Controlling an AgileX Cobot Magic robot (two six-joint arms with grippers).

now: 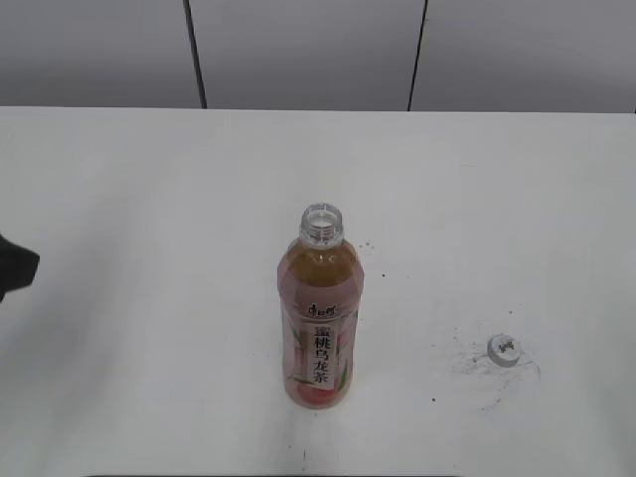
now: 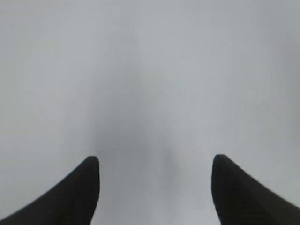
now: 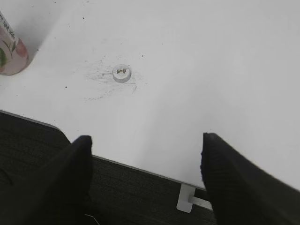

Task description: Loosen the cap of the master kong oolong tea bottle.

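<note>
The master kong oolong tea bottle (image 1: 320, 318) stands upright near the table's front middle, its neck open with no cap on it. Its base shows at the top left of the right wrist view (image 3: 11, 54). The white cap (image 1: 505, 350) lies on the table to the right of the bottle, logo up, and shows in the right wrist view (image 3: 122, 73). My left gripper (image 2: 154, 161) is open and empty over bare table; a dark bit of it shows at the exterior view's left edge (image 1: 15, 268). My right gripper (image 3: 146, 140) is open and empty above the table's front edge.
The white table (image 1: 149, 199) carries dark scuff marks around the cap. Its front edge (image 3: 140, 166) runs across the right wrist view, with dark floor below. A grey panelled wall (image 1: 298, 50) stands behind the table.
</note>
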